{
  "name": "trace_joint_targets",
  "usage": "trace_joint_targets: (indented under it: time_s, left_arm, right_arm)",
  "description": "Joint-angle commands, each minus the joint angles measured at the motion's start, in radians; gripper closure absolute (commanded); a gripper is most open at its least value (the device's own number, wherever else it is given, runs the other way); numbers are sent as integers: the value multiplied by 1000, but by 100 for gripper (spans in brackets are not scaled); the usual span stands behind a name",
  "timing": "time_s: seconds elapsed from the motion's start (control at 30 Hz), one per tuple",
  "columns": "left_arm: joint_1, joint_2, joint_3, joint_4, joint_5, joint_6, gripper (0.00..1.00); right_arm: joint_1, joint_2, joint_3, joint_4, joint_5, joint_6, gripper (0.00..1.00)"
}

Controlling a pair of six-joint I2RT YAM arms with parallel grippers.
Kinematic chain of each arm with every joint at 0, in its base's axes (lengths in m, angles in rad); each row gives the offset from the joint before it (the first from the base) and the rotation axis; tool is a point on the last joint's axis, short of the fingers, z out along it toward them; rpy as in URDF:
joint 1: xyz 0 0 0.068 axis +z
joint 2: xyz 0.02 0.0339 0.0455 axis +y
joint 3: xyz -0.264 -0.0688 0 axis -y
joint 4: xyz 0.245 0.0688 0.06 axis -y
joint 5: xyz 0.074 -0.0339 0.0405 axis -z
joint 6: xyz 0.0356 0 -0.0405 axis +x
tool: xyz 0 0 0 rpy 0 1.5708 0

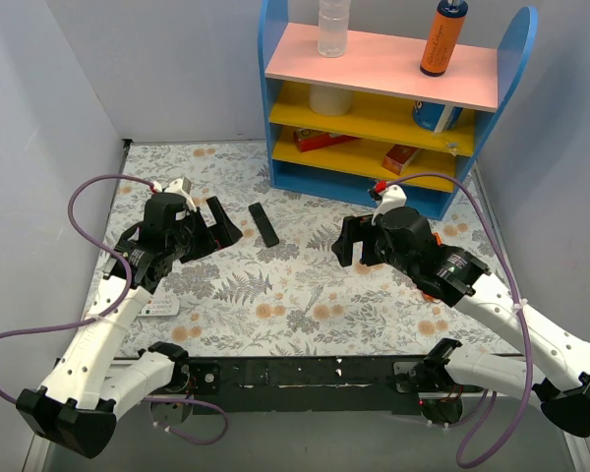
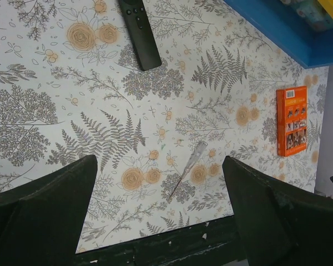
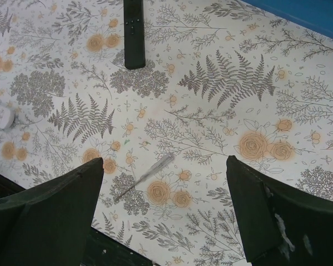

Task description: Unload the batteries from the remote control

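The remote control (image 1: 265,224) is a slim black bar lying flat on the floral table cover, buttons up, in front of the shelf. It also reaches the top edge of the left wrist view as the remote control (image 2: 139,33) and of the right wrist view as the remote control (image 3: 134,33). The batteries are hidden from every view. My left gripper (image 1: 226,226) hangs open just left of the remote, with nothing between its fingers (image 2: 160,163). My right gripper (image 1: 354,244) hovers open to the remote's right, also with nothing in it (image 3: 165,162).
A blue shelf unit (image 1: 374,182) with bottles and boxes stands at the back. A flat orange pack (image 2: 291,120) lies near it. A thin clear pointed stick (image 2: 188,166) (image 3: 147,176) lies mid-table. A white tag (image 1: 162,307) sits by the left arm. The black table edge (image 1: 305,372) runs along the front.
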Motion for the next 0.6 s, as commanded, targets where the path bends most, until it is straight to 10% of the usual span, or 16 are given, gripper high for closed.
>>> trace_joint_targets:
  time_s: [0.0, 0.57]
  left_arm:
    - [4, 1, 44, 1, -12, -8, 2]
    - [2, 346, 208, 7, -257, -5, 2]
  right_arm:
    - [-4, -22, 3, 52, 41, -18, 2]
    - [-4, -71, -55, 55, 45, -38, 4]
